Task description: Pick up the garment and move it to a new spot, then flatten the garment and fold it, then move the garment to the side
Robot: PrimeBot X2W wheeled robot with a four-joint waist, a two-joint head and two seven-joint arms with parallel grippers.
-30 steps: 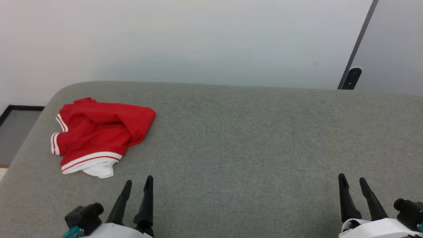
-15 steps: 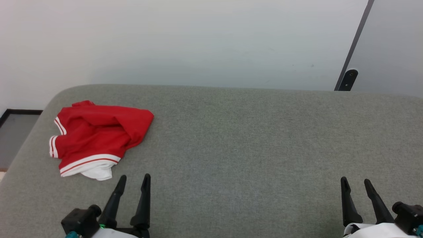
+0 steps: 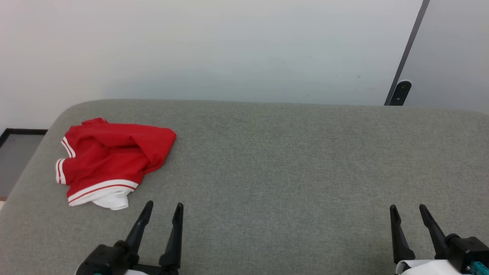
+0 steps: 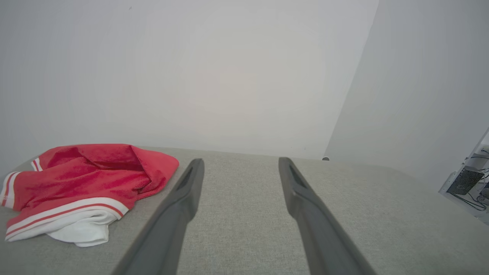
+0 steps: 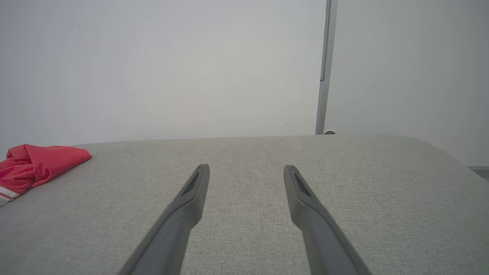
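The garment is a red jersey with white-and-red striped trim and white fabric poking out at its near edge; it lies crumpled at the far left of the grey padded surface. In the left wrist view the garment sits left of the fingers. My left gripper stands open and empty just right of and nearer than the jersey, not touching it. My right gripper is open and empty at the lower right, far from the cloth. The right wrist view catches the garment at its left edge.
A pale wall rises behind the padded surface. A dark vertical strip with a small black fitting stands at the back right. The surface's rounded left corner drops to a dark-framed floor area. Cables and equipment show far right in the left wrist view.
My left gripper has shifted a little to the right at the bottom edge. The camera has tilted slightly, so the whole scene sits a bit lower and further left. The garment lies unchanged.
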